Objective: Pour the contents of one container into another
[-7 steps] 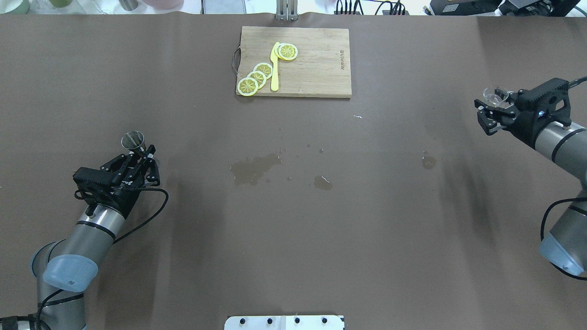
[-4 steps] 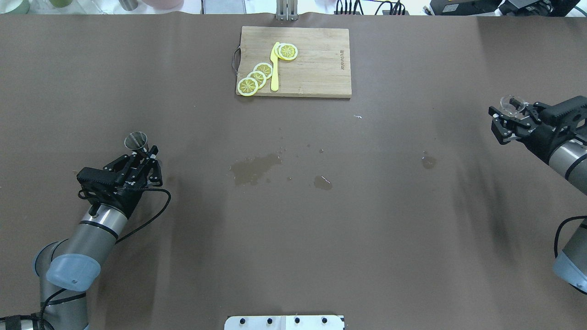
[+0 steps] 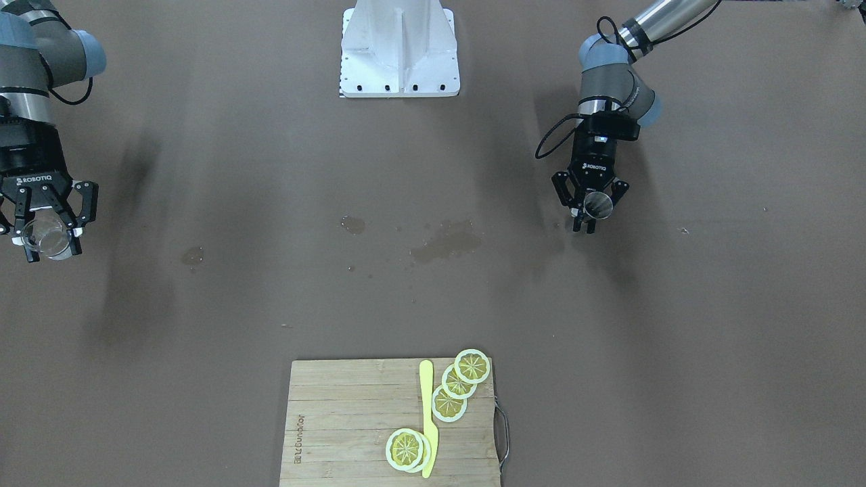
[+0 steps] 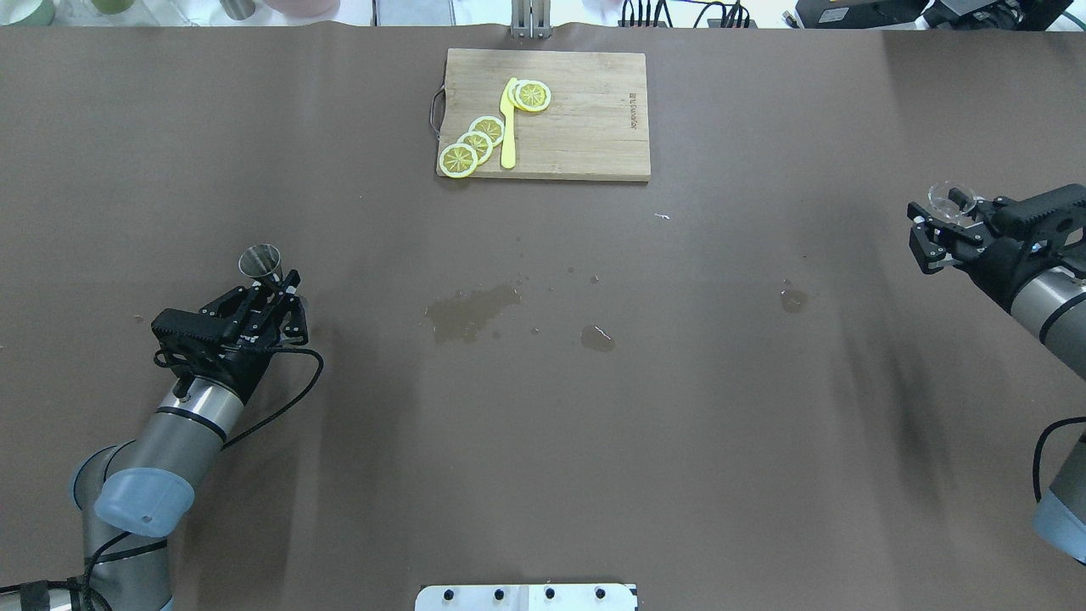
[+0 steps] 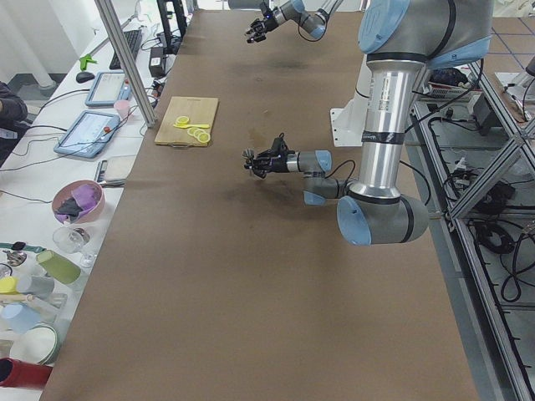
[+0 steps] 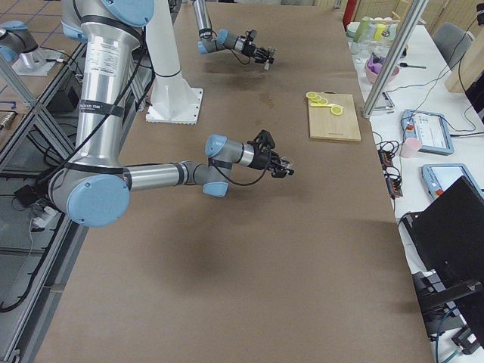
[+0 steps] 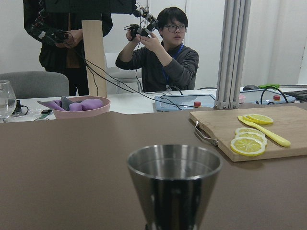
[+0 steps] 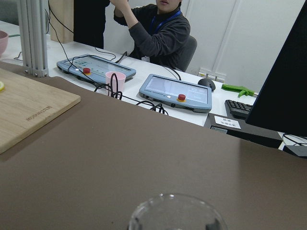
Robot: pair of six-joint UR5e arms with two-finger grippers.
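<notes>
Over the brown worktop (image 4: 543,441), the left tool (image 3: 587,220) is holding the upright steel jigger (image 4: 260,260) at the robot's left side, while the right tool (image 3: 51,247) is clasping the small clear glass cup (image 4: 948,197) at the right edge, well apart.

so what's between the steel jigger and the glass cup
Between the grey steel hourglass jigger and the small clear glass cup, the overhead view shows only wet spill patches and a tiny white speck on the brown table cover.
</notes>
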